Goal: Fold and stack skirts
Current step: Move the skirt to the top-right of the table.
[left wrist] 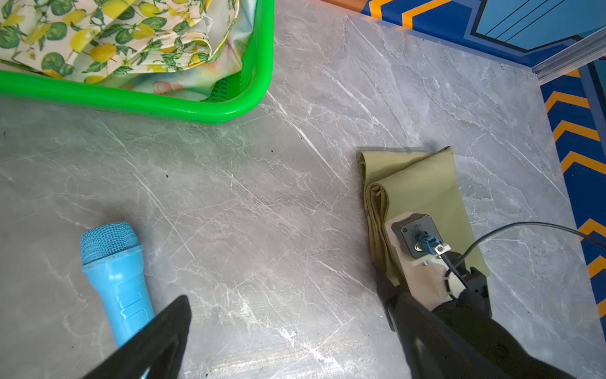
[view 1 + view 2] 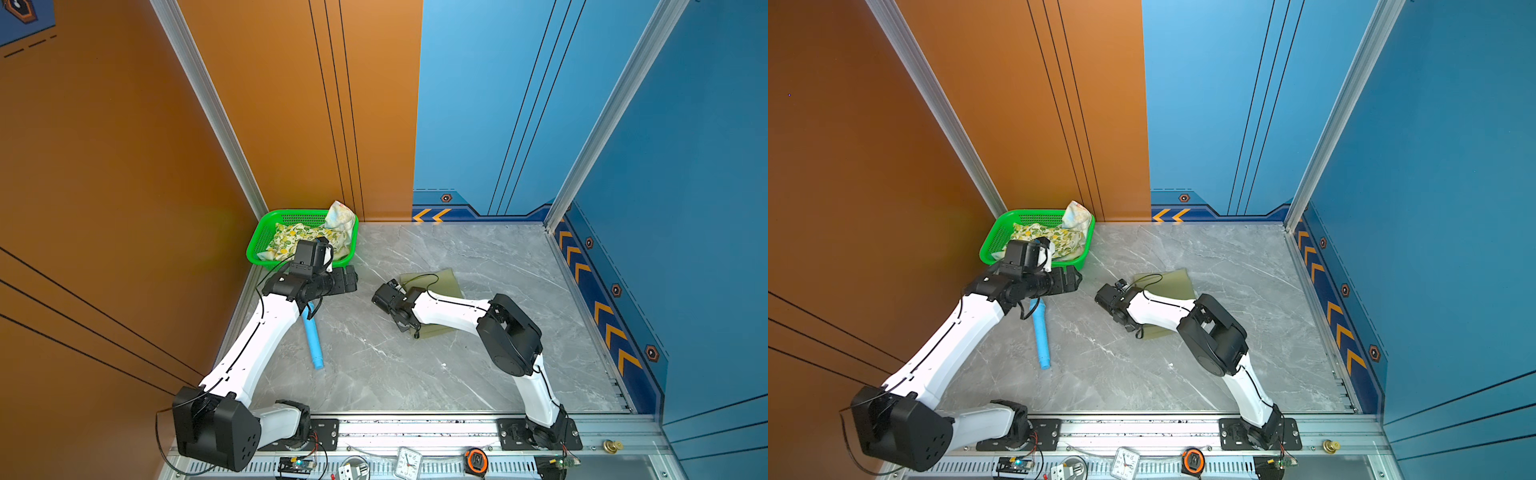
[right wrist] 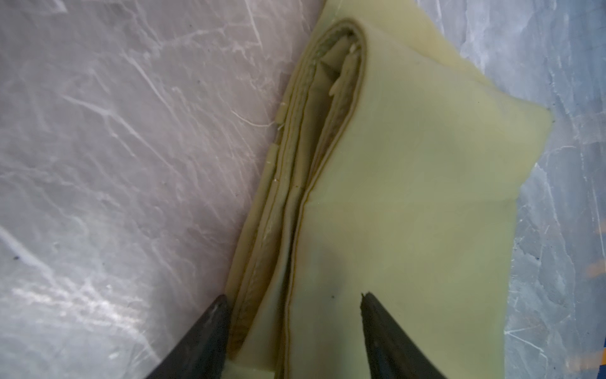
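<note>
Enclosure, three-sided.
- Left and rear-left walls: orange panels [image 2: 104, 166], thin black lines.
- Rear-right and right walls: blue panels [image 2: 478, 104], same lines.
- Corner posts: ribbed aluminium [image 2: 205, 104].
- Skirting: dark blue band with orange chevrons [image 2: 603, 309] and hexagon marks.
- Table: grey marble-pattern top [image 2: 478, 374], white veining, glossy.
- Front edge: aluminium rail [image 2: 415, 428].
- Light: bright, even, soft shadows.

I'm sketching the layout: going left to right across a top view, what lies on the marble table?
Green perforated plastic basket → folded plain olive-green cloth skirt. The light-blue plastic microphone toy overlaps the basket's span: omitted.
</note>
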Robot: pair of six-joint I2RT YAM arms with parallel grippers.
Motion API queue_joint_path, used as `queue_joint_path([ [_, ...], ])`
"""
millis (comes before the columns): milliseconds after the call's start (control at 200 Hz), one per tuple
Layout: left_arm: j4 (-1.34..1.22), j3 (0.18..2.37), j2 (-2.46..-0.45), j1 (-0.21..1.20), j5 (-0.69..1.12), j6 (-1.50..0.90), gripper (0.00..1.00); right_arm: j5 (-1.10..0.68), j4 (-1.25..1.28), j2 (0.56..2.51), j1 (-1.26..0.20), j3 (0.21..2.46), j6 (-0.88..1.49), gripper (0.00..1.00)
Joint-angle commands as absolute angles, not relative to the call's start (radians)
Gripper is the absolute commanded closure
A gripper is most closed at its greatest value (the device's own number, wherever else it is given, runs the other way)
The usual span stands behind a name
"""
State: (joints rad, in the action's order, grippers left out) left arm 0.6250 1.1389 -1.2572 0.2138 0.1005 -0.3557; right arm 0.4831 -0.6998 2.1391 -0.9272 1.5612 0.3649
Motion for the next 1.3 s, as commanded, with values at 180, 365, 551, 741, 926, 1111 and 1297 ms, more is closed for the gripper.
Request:
queue_joint_path([
  [180,0.61,1.114,-1.23,0.204,0.102,-0.354,0.02,0.507,-0.747,2.191,-0.831,1.559,0.262,0.83],
  [365,0.603,1.11,-1.233,0.205,0.109,-0.359,0.02,0.526,-0.743,2.176,-0.711,1.558,0.154,0.91],
  [551,0.602,1.108,-1.235,0.205,0.109,-0.359,0.02,0.468,-0.683,2.161,-0.532,1.552,0.097,0.96],
  [741,0.6,1.106,-1.241,0.206,0.109,-0.36,0.03,0.417,-0.644,2.208,-0.405,1.616,-0.021,1.0],
  [926,0.598,1.105,-1.254,0.205,0.105,-0.36,0.03,0.348,-0.655,2.269,-0.292,1.733,-0.113,1.0],
  [1111,0.595,1.109,-1.281,0.2,0.103,-0.365,0.03,0.386,-0.683,2.398,-0.248,1.917,-0.253,1.0],
  [1297,0.595,1.118,-1.302,0.2,0.062,-0.348,0.03,0.394,-0.711,2.496,-0.198,2.082,-0.29,1.0],
])
